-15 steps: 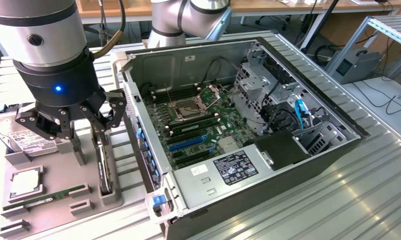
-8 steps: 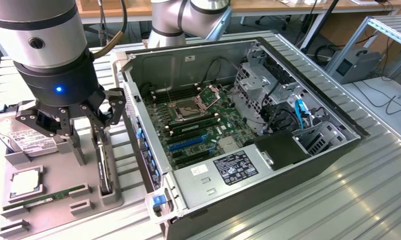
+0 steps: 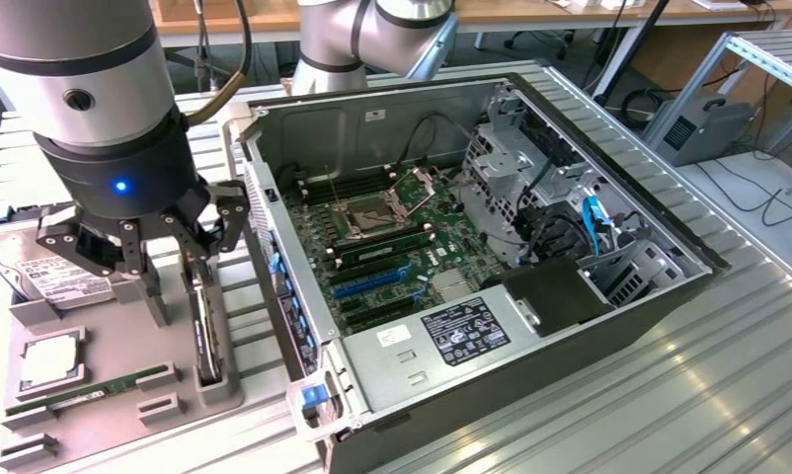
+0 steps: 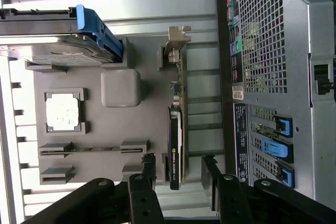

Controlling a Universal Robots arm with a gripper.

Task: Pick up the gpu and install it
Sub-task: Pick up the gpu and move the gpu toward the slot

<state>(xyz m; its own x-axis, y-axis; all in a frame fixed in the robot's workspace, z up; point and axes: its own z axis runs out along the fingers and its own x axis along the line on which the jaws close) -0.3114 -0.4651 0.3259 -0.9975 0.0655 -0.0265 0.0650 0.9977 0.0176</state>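
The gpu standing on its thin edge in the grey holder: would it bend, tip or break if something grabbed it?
Probably stiff: the gpu is a circuit board backed by a black cooler block. It may tip easily if nudged, since it stands edge-on in the grey holder. Likely fragile where bare board shows near the silver bracket.

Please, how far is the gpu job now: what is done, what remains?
Done: the tool is at the gpu, which stands edge-on in its gray holder. In hand: nothing; the tool is open, one finger on each side of the card. Left: gripping, lifting and installing; the blue slot in the case holds no card.
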